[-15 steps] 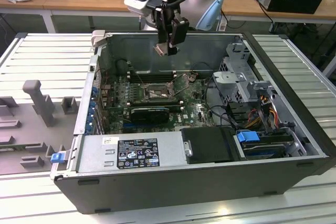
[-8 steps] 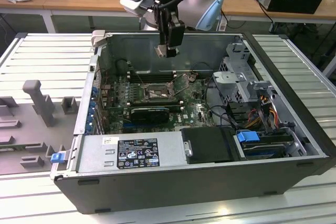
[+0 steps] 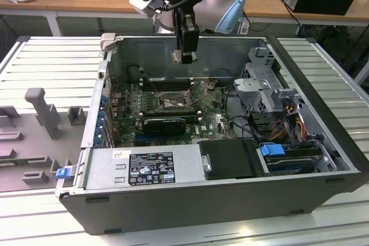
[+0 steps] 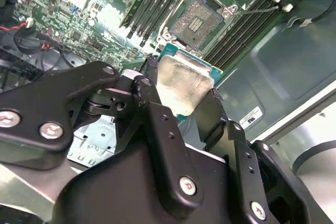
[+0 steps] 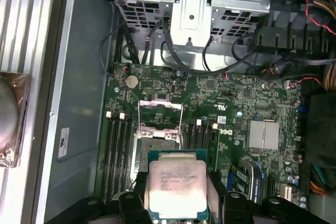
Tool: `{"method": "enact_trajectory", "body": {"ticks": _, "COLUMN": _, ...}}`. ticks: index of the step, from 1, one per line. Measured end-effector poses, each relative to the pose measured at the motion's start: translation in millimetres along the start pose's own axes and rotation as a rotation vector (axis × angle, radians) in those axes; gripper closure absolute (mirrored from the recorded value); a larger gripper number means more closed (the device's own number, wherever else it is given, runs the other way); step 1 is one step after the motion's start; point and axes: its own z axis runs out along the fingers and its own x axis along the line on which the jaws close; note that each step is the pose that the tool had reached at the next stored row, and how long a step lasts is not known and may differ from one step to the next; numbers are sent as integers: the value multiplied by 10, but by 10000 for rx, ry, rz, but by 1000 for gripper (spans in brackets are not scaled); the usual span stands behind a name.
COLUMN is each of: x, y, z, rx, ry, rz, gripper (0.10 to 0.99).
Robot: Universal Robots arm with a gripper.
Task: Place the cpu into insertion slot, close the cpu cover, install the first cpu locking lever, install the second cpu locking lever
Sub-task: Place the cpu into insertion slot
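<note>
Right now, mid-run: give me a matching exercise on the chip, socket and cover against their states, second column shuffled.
Things:
1. chip
2. socket
3. cover

States:
a. flipped up, open
b. held in the gripper, above the board
c. empty, dark centre bare

Pairs: 1-b, 2-c, 3-a

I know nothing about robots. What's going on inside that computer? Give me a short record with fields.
setting: open computer case, green circuit board inside
claw: shut on the cpu, above the board
cpu: silver top showing, not yet in the insertion slot
insertion slot: bare, dark centre showing
cpu cover: swung open
</note>
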Motion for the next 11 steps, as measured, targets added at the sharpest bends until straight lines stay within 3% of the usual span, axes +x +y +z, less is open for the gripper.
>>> {"method": "enact_trajectory", "body": {"ticks": 11, "x": 0, "y": -2, "z": 21, "rx": -19, "ry": -87, "rz": 969, "gripper": 557}}
